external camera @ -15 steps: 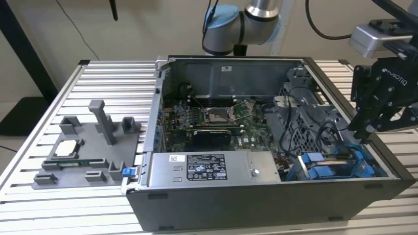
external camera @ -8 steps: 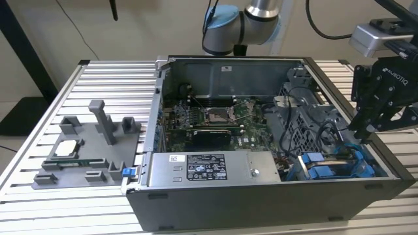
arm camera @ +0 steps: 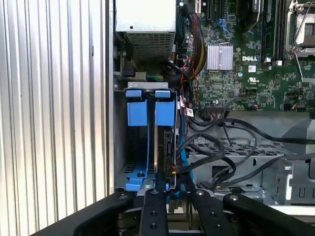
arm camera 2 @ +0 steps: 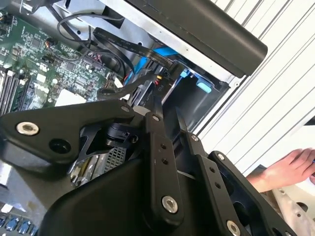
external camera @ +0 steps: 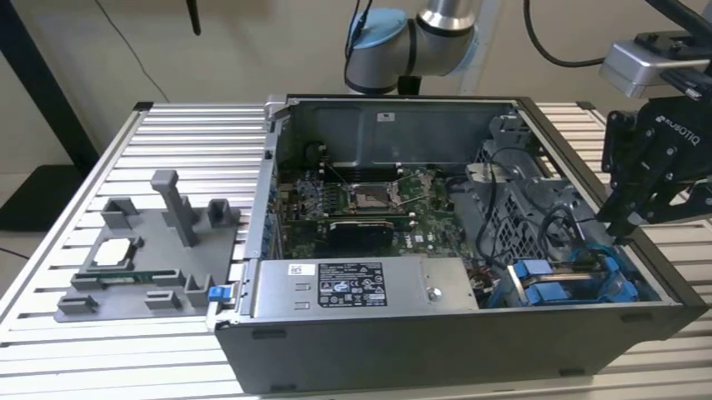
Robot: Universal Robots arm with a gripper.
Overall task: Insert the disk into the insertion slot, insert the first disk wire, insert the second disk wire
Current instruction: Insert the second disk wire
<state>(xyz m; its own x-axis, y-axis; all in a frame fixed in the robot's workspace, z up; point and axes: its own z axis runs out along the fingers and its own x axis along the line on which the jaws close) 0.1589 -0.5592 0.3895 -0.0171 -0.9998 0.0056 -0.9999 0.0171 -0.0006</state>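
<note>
The open computer case point(external camera: 445, 350) sits mid-frame on the tabletop point(external camera: 167, 133) in the exterior view, with the gripper point(external camera: 619, 229) poised at right over its lower-right corner; it is open and holds nothing. Lower centre in the first wrist view, the disk point(arm camera: 165, 142) stands on edge in the slot point(arm camera: 147, 162). A tilt could jam it there, we judge, or the black cables point(arm camera: 216, 147) alongside could snag.

Pincer point(external camera: 621, 232) pointing down, fingers point(arm camera: 153, 211) open above disk point(arm camera: 165, 152) edge.

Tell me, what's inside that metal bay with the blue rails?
The disk stands edge-on in the insertion slot, beside a seemingly empty blue carrier. The pincer covers one end of it.
</note>
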